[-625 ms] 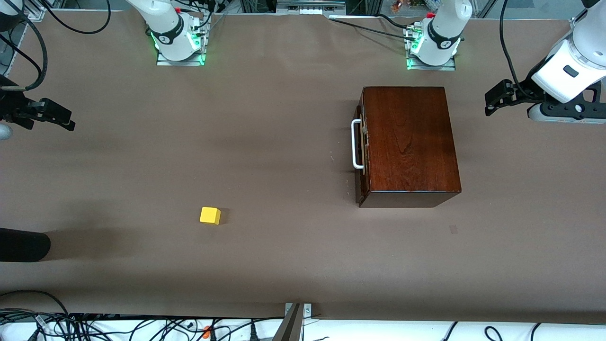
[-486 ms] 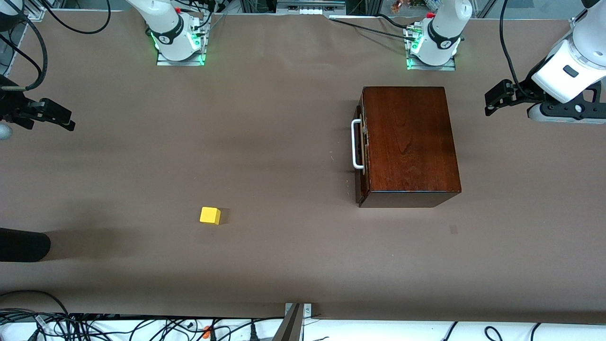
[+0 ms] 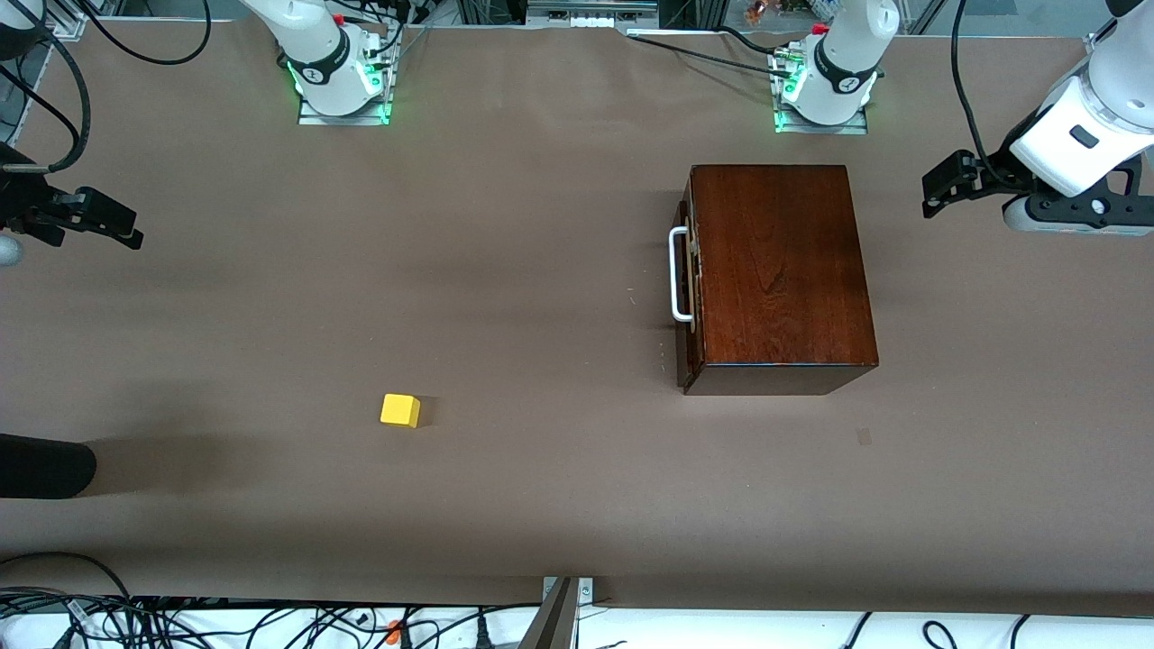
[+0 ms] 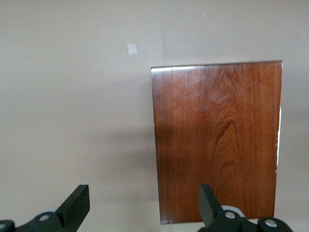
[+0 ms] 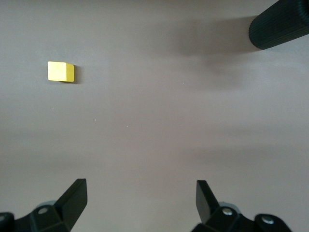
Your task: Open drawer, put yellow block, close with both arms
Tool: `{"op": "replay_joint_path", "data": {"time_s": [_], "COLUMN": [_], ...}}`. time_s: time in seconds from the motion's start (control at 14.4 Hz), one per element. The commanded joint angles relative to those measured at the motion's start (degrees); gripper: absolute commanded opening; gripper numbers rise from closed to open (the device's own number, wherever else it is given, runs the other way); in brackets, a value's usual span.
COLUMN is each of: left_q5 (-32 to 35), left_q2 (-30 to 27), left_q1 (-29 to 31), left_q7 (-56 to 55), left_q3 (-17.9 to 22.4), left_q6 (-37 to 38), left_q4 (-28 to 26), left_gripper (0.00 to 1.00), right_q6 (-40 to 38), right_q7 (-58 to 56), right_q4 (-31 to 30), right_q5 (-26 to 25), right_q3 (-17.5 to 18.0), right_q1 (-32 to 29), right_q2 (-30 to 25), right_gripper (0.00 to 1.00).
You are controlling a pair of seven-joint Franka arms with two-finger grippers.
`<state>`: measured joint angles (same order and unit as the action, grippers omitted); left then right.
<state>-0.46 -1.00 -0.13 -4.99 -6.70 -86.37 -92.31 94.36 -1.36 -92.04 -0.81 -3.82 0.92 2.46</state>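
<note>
The drawer is shut inside the dark reddish-brown wooden box [image 3: 780, 270], toward the left arm's end of the table. Its white handle [image 3: 678, 275] faces the right arm's end. The box also shows in the left wrist view [image 4: 217, 140]. The yellow block [image 3: 399, 410] lies alone on the table, nearer to the front camera than the box, and shows in the right wrist view [image 5: 61, 71]. My left gripper [image 3: 938, 187] hangs open and empty beside the box, past its back [image 4: 143, 205]. My right gripper [image 3: 115, 223] hangs open and empty over the right arm's end of the table [image 5: 140, 198].
A black ribbed cylinder [image 3: 45, 469] pokes in at the right arm's end of the table, nearer to the front camera than the block; it also shows in the right wrist view [image 5: 280, 24]. A small tape mark [image 3: 864, 437] lies on the brown table cover near the box.
The left arm has shifted very slightly. The box, the block and the right arm have not moved.
</note>
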Motion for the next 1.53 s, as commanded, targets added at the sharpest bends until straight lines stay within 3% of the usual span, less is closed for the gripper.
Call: {"op": "replay_joint_path", "data": {"time_s": [0.0, 0.56, 0.97, 1.18, 1.46], "left_q5": [-0.8, -2.4, -2.3, -2.3, -1.4], "left_q2": [1.3, 8.5, 19.2, 24.3, 27.5], "left_q1": [-0.3, -1.9, -13.7, -20.8, -26.8], "left_q7": [1.1, 1.7, -6.4, -11.9, -16.9], "left_q3": [0.2, -0.7, -2.3, -2.4, -2.1], "left_q6": [3.9, 3.9, -13.0, -13.4, -13.6], "left_q4": [1.9, 2.5, 4.4, 9.5, 9.3], "left_gripper": [1.0, 1.0, 1.0, 1.0, 1.0], "right_q6": [0.0, 0.0, 0.0, 0.0, 0.0], "right_q7": [-0.9, -0.9, -0.9, -0.9, -0.9], "right_q4": [0.1, 0.1, 0.1, 0.1, 0.1], "right_q5": [0.4, 0.5, 0.4, 0.5, 0.5], "right_q3": [0.1, 0.1, 0.1, 0.1, 0.1], "right_q1": [-0.5, -0.4, -0.4, -0.5, -0.5], "right_q2": [0.0, 0.2, 0.2, 0.2, 0.2], "right_gripper": [1.0, 1.0, 1.0, 1.0, 1.0]}}
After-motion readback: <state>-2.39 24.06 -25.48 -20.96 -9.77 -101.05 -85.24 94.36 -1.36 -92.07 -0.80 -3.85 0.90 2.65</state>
